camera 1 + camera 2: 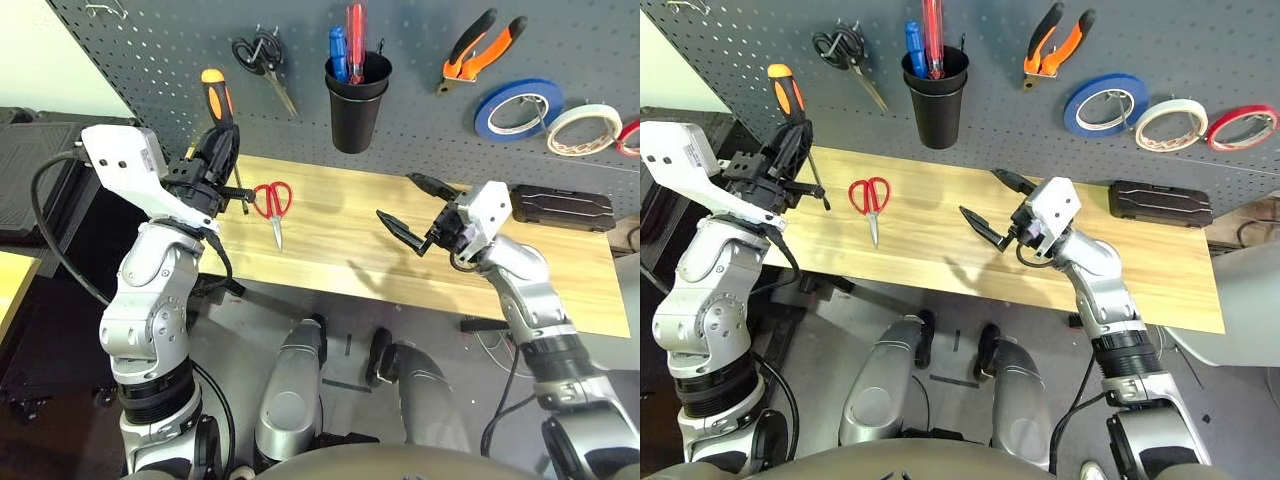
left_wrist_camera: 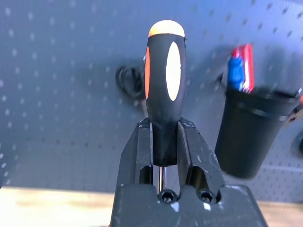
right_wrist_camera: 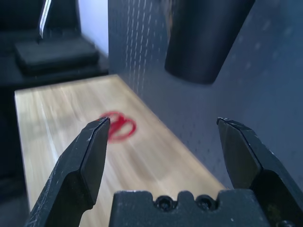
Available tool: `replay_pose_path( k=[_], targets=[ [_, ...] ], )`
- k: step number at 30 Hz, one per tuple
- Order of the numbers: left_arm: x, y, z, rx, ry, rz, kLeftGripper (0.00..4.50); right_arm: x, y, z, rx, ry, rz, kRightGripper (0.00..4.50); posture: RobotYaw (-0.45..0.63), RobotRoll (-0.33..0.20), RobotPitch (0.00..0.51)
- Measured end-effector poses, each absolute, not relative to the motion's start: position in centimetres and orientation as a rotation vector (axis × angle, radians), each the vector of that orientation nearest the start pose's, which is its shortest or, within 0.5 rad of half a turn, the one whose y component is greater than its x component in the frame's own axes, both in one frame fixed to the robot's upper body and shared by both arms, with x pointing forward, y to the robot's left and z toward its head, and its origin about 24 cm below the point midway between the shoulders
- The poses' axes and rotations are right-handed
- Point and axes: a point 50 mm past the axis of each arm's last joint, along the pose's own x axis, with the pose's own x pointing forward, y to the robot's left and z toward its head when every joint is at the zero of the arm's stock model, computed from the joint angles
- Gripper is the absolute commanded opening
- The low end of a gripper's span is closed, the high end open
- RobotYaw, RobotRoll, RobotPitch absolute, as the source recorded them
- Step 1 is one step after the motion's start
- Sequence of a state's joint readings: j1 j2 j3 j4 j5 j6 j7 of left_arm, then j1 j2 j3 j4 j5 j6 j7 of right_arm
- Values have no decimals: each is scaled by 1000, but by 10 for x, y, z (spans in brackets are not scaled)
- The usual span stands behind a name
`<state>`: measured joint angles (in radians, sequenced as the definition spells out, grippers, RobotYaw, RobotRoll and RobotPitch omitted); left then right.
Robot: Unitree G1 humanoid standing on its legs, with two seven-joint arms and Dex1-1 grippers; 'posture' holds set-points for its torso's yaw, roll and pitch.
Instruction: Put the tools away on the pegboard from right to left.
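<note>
Left gripper (image 2: 165, 156) pinches the screwdriver (image 2: 164, 94) — slim, upright, orange-and-black handle.

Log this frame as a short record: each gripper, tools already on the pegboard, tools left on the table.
left gripper: shut on screwdriver, handle up
right gripper: open, empty, above table
on pegboard: pliers, white tape roll
on table: red-handled scissors
black cup: holds a blue and a red tool

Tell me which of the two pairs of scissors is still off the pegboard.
The red-handled scissors, lying flat on the table. The black-handled scissors hang on the pegboard.
</note>
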<state>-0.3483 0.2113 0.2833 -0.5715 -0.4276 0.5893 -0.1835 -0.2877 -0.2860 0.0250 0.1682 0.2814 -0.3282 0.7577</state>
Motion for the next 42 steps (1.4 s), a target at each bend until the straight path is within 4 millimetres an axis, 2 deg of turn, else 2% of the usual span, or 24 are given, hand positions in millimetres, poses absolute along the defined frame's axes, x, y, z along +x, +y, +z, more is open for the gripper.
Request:
replay_pose_path(
  k=[10, 15, 26, 30, 36, 42],
  targets=[
    [276, 171, 232, -149, -408, -320, 520, 292, -143, 111, -13, -603, 748, 4500, 264, 0, 204],
    [277, 166, 239, -160, -431, -338, 520, 296, -144, 107, 20, -625, 724, 4500, 265, 0, 206],
    [285, 151, 281, -196, -558, -383, 520, 295, -148, 108, 29, -678, 698, 4500, 245, 0, 209],
    [290, 146, 287, -210, -561, -397, 520, 294, -153, 108, 34, -677, 680, 4500, 232, 0, 214],
    [297, 134, 302, -239, -597, -427, 520, 291, -167, 124, 27, -691, 659, 4500, 197, 0, 218],
    [307, 133, 302, -265, -592, -422, 520, 287, -172, 133, 21, -680, 660, 4500, 177, 0, 219]
  ],
)
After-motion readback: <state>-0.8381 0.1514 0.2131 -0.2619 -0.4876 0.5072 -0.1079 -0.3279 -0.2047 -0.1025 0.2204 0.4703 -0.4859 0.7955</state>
